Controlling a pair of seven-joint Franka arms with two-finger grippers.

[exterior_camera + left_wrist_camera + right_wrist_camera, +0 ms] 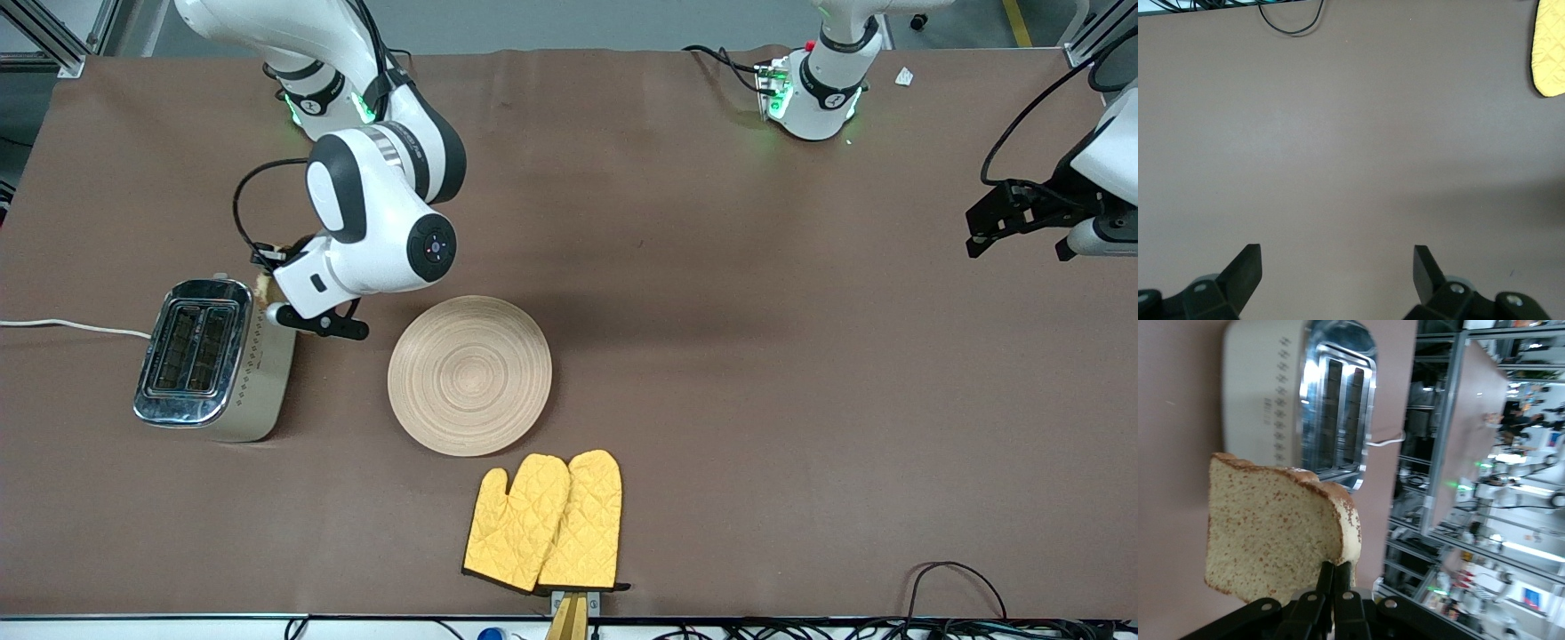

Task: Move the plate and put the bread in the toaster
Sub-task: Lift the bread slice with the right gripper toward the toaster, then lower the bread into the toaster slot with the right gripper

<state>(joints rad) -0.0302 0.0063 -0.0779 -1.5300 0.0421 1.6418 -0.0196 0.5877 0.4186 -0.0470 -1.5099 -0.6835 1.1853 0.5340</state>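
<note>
Nearest the front camera I have a pair of yellow quilted oven mitts (pixel 544 521) lying flat at the table edge, and just above them the round, light beige wooden plate (pixel 469 375) with ring grooves, bare of food and resting on the brown table (pixel 756 356). I read the plate as already set aside, so the bread step is what I am working on.

My right gripper (pixel 1333 587) is pinched tight on the slice of brown speckled wholegrain bread (pixel 1275 533), gripping one edge so the slice hangs free of the fingers and can drop edgewise. I hold it in the air just beside the chrome-topped, cream-sided two-slot toaster (pixel 212 357), at the end toward the robot bases. Both slots look dark and empty from the right wrist view, and neither holds bread yet. I judge the next move needs the slice lined up with one slot before lowering.

My left gripper (pixel 1337 270) waits over bare table at the left arm's end, fingers spread wide, holding nothing
</note>
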